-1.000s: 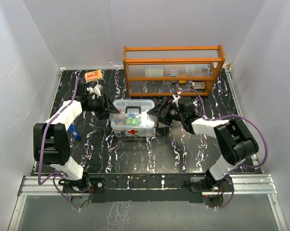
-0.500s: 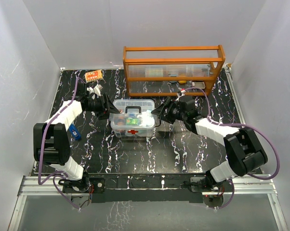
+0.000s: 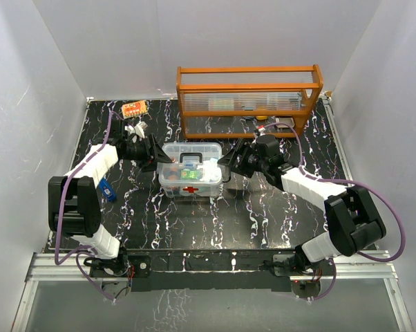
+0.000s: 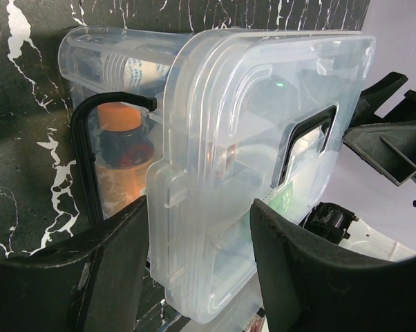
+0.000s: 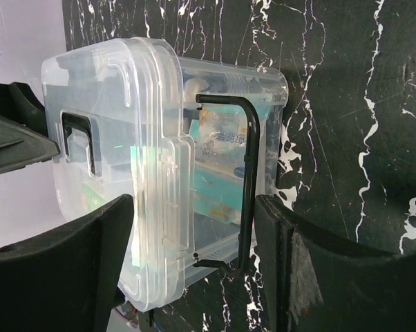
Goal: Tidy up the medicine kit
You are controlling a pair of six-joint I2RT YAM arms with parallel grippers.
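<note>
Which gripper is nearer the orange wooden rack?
Right. The right gripper is at the medicine kit's right end, in front of the rack; the left gripper is at its left end, farther off.

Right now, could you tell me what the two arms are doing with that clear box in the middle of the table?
Both arms are at the medicine kit, one at each end. The left gripper and the right gripper are open, each with its fingers either side of a latch on the lid, which sits on the box. Neither looks clamped on anything. The orange rack stands behind the kit, with no gripper on it.
</note>
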